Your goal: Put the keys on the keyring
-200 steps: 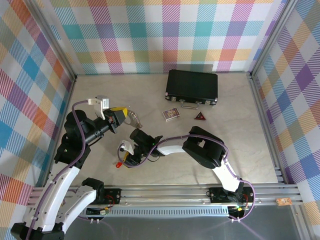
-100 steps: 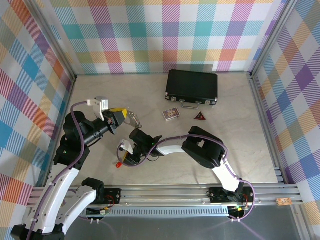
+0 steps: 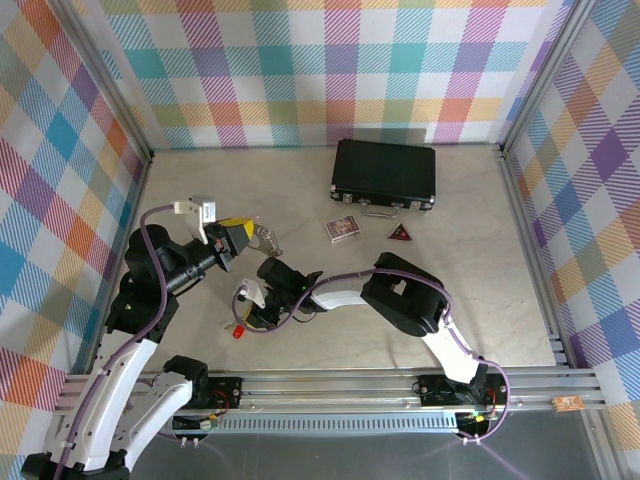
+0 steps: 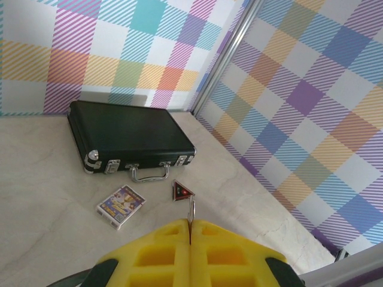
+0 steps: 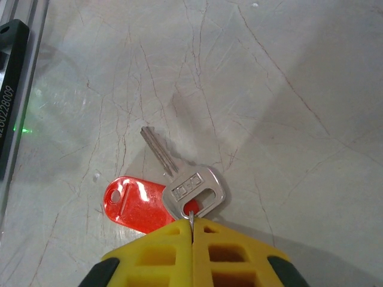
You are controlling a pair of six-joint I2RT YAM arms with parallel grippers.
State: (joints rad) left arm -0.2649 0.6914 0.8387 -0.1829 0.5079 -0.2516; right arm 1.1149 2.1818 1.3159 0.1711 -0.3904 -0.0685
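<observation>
The key is light, stiff, slippery metal, lying flat on the table with its red tag at nine o'clock. Its head looks the best place to pinch. My right gripper, on an arm reaching low, is closed on that head. My left gripper, held raised, clamps the keyring.

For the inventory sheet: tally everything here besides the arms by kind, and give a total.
Black case: 1
Card box: 1
Dark red triangular piece: 1
Key with red tag: 1
Keyring: 1
Total: 5
</observation>
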